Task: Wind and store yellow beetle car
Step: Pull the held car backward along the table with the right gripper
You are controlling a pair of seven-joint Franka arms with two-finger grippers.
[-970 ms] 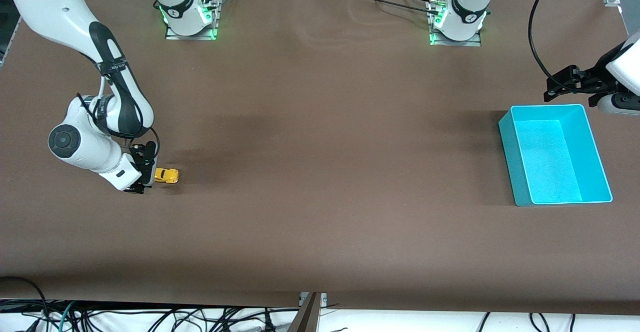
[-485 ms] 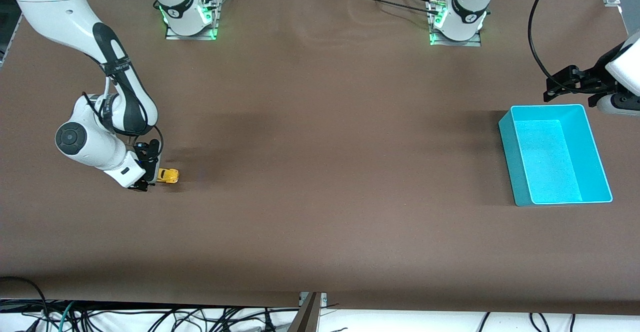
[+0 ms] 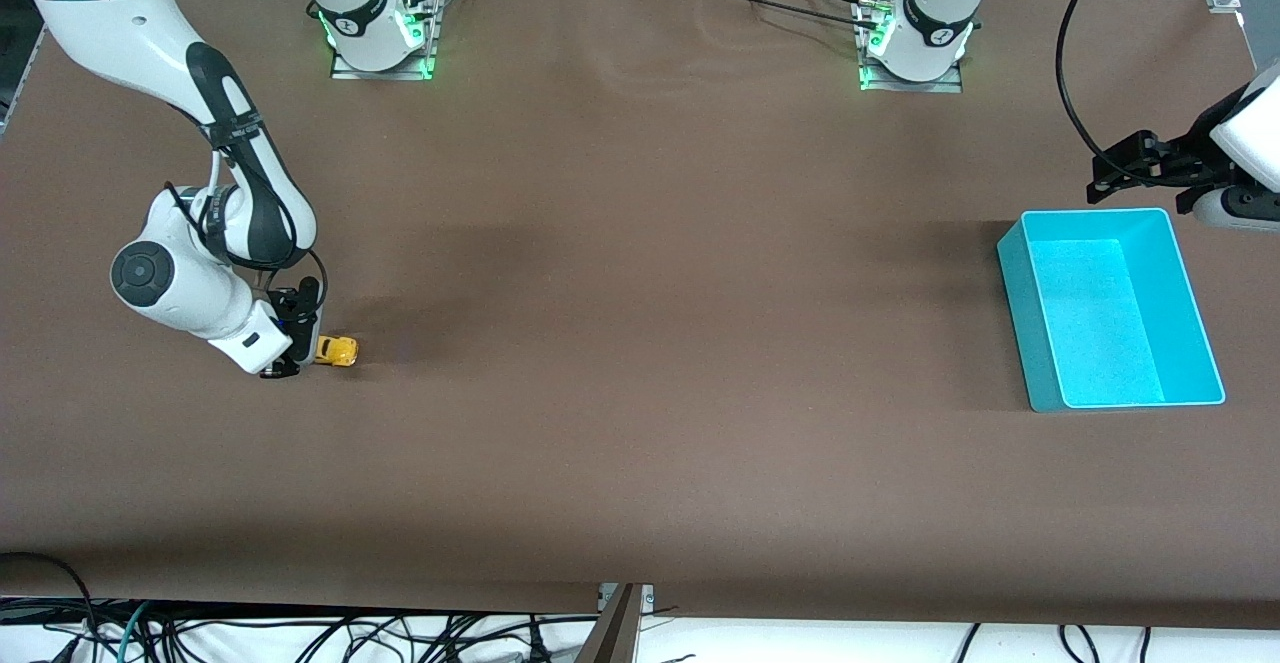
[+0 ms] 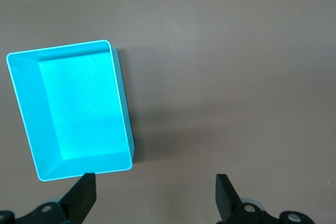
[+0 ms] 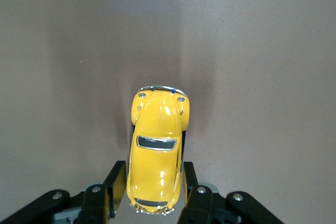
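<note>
Yellow beetle car (image 3: 337, 351) sits on the brown tabletop (image 3: 640, 343) at the right arm's end, well apart from the turquoise bin (image 3: 1012, 273) at the left arm's end. Right gripper (image 3: 296, 353) is down at the tabletop, fingers (image 5: 111, 188) on both flanks of the car's rear half; nose sticks out past the fingertips. Whether the grip is firm, cannot tell. Left gripper (image 4: 155, 195) waits in the air near the bin's edge, jaws spread wide, holding nothing. Bin has nothing in it.
</note>
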